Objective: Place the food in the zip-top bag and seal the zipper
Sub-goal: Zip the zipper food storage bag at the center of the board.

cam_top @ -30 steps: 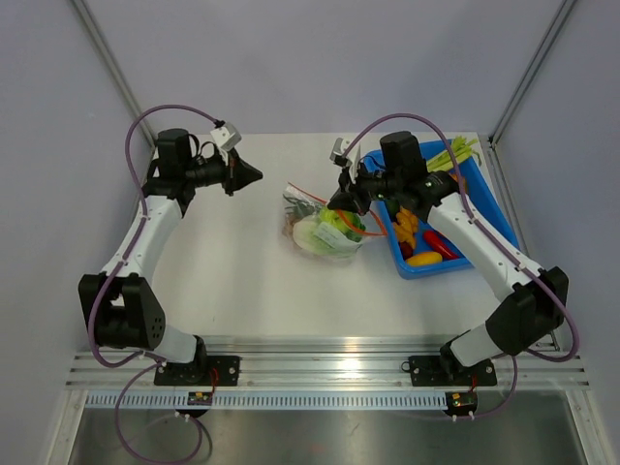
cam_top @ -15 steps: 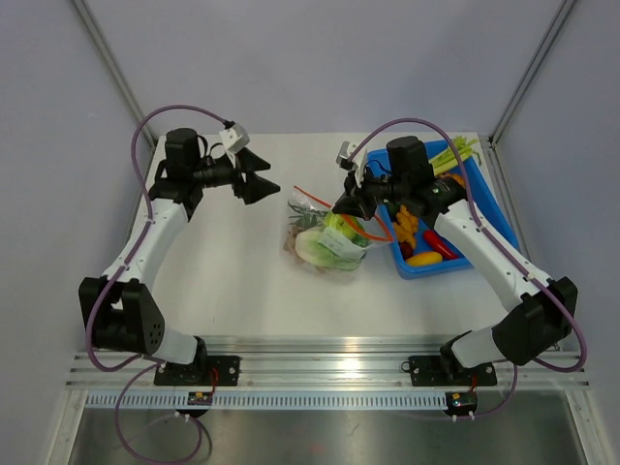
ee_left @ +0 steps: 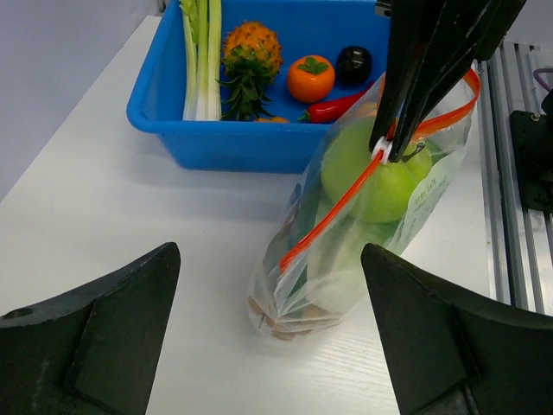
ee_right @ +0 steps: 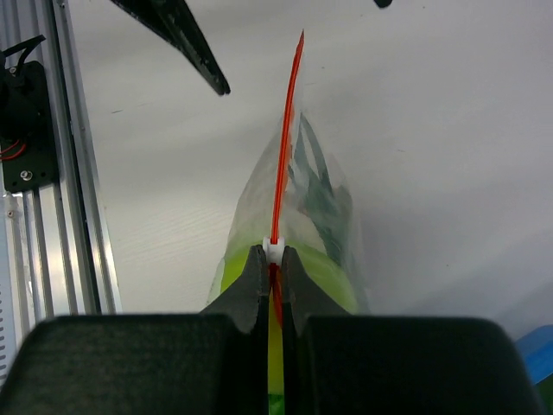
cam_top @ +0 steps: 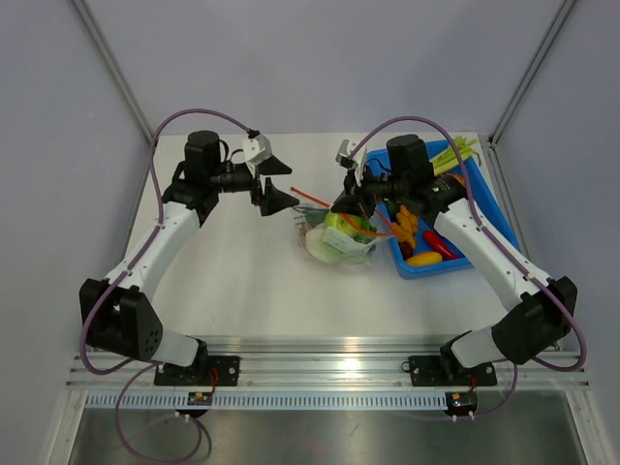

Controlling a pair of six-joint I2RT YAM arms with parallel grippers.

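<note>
The zip-top bag [ee_left: 359, 238] stands on the table, and in it are a green apple [ee_left: 380, 177], pale cabbage and brown balls at the bottom. Its zipper [ee_left: 333, 218] runs as an orange-red strip up to a small white slider [ee_left: 380, 154]. My right gripper [ee_right: 273, 256] is shut on the zipper just behind that slider and holds the bag's mouth up [cam_top: 351, 205]. My left gripper [cam_top: 283, 184] is open, nothing between its fingers [ee_left: 95, 337], just left of the bag's mouth and apart from it.
A blue bin [cam_top: 484, 225] sits right of the bag. It holds celery, a pineapple [ee_left: 251, 56], an orange fruit [ee_left: 311, 78], a dark piece [ee_left: 354, 62] and a red chilli [ee_left: 337, 105]. Metal rails [cam_top: 329, 368] line the near edge.
My left gripper has opened wide and moved a little right, to just beside the bag. My right gripper stayed shut on the zipper, and the bag shifted slightly.
</note>
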